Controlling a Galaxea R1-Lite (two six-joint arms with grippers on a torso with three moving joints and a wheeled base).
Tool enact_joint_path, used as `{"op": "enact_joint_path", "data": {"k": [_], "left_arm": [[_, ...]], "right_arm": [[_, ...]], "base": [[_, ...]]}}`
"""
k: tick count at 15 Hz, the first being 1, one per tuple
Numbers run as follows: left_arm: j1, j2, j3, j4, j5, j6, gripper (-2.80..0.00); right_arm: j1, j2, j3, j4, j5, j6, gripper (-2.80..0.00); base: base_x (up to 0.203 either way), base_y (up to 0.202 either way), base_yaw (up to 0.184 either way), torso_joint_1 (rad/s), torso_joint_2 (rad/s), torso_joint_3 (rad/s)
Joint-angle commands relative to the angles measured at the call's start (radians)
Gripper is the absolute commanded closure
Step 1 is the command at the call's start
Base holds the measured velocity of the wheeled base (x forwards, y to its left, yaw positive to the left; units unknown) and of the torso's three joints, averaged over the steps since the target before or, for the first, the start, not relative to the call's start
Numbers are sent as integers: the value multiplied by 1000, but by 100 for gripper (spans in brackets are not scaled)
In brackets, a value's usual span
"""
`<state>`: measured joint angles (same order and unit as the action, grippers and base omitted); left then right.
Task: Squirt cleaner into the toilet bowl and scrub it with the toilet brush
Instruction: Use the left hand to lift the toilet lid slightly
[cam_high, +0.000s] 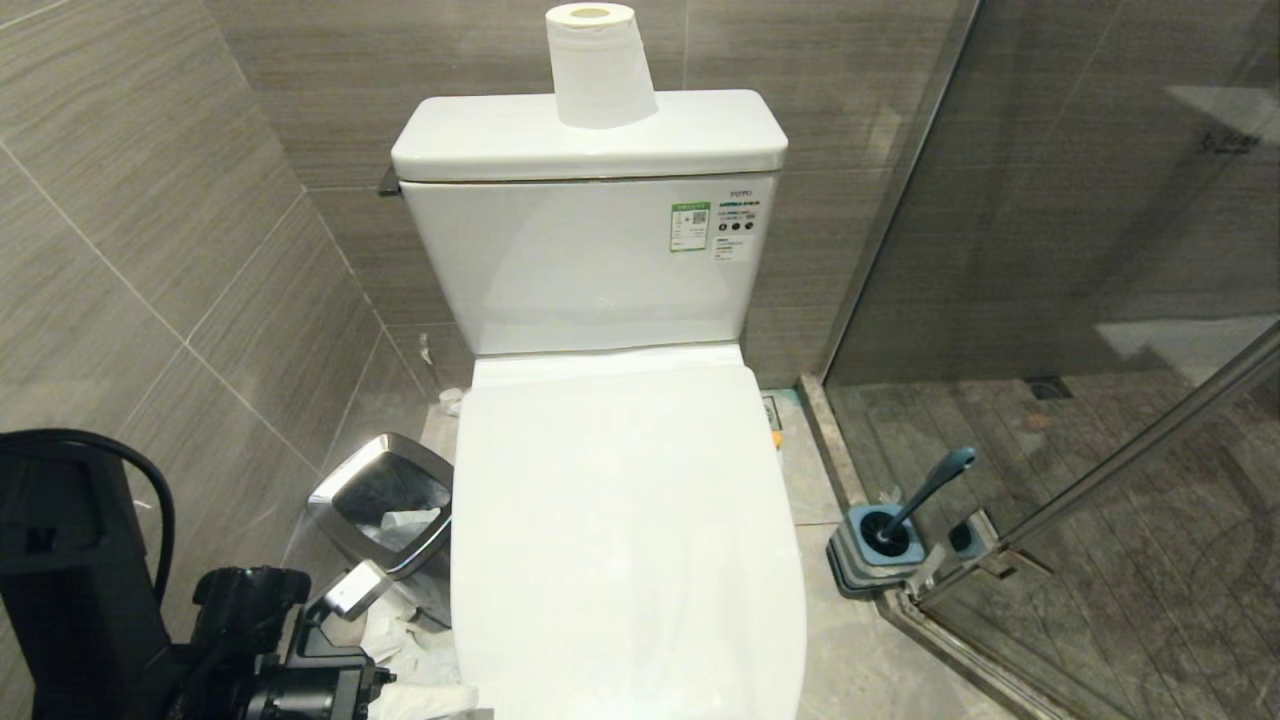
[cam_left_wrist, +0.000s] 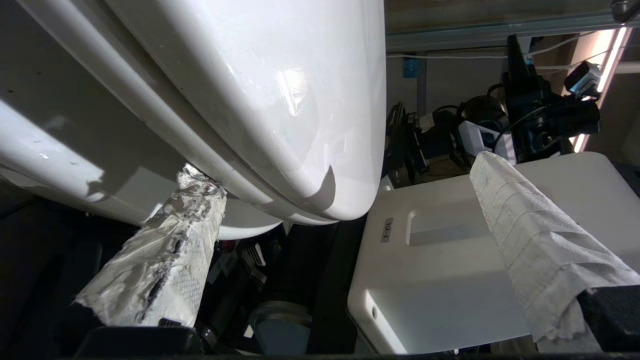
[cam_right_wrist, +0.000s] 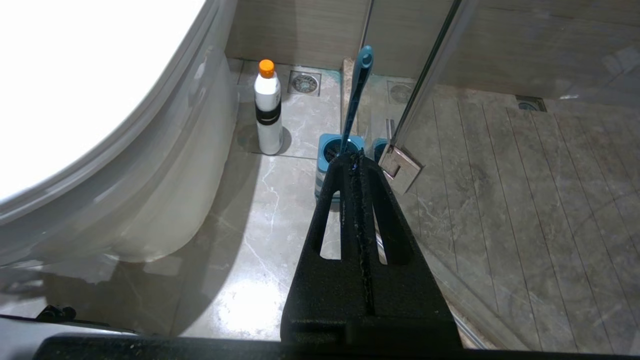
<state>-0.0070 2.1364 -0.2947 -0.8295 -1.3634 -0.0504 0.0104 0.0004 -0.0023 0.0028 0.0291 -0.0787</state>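
Setting: grey-tiled bathroom, tight stall, tile wall on the robot's left and a glass shower door (cam_high: 1100, 470) on its right.
Left gripper: left gripper (cam_left_wrist: 350, 240) sits low at the front left edge of the toilet, fingers (cam_left_wrist: 155, 270) wrapped in paper and spread wide, holding nothing; one wrapped tip touches or nearly touches the underside of the rim where lid and seat overhang.
Right gripper: right gripper (cam_right_wrist: 357, 165) hangs parked low on the right side, fingers pressed together and empty, pointing toward the brush holder.
Toilet bowl: toilet bowl (cam_high: 620, 540) is straight ahead with its white lid (cam_high: 630, 480) down, so no cleaner can be seen in it.
Step in hand: likely lifting the lid. I judge it best to slip one finger under the lid's front lip only, not the seat below it, and swing up in an arc toward the tank (cam_high: 590, 260).
Bin: steel-rimmed bin (cam_high: 385, 500) stands just beside the bowl's left flank, with crumpled paper on the floor near it; little elbow room there.
Toilet brush: toilet brush (cam_high: 925, 490) stands in its holder (cam_high: 875, 555) on the floor right of the bowl, against the door's track.
Cleaner bottle: white bottle with orange cap (cam_right_wrist: 268, 107) stands on the floor behind the brush, close to the bowl's side.
Far edge: paper roll (cam_high: 598, 65) stands on the tank lid; a raised lid may stop short of it, though I cannot be sure.
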Motion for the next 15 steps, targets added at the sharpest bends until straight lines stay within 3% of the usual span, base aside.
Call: {"op": "enact_joint_path", "data": {"k": [1, 5, 11, 15], "left_arm": [[0, -15, 11, -2, -10, 0, -280], [-2, -77, 36, 3, -24, -9, -280], [-30, -210, 33, 4, -22, -108, -280], [-37, -315, 32, 4, -22, -236, -280]], "right_arm": [[0, 1, 0, 0, 0, -1, 0], [0, 1, 0, 0, 0, -1, 0], [0, 1, 1, 0, 0, -1, 0], [0, 1, 0, 0, 0, -1, 0]], "base": [[0, 0, 0, 0, 0, 0], [0, 0, 0, 0, 0, 0], [0, 0, 0, 0, 0, 0], [0, 0, 0, 0, 0, 0]]}}
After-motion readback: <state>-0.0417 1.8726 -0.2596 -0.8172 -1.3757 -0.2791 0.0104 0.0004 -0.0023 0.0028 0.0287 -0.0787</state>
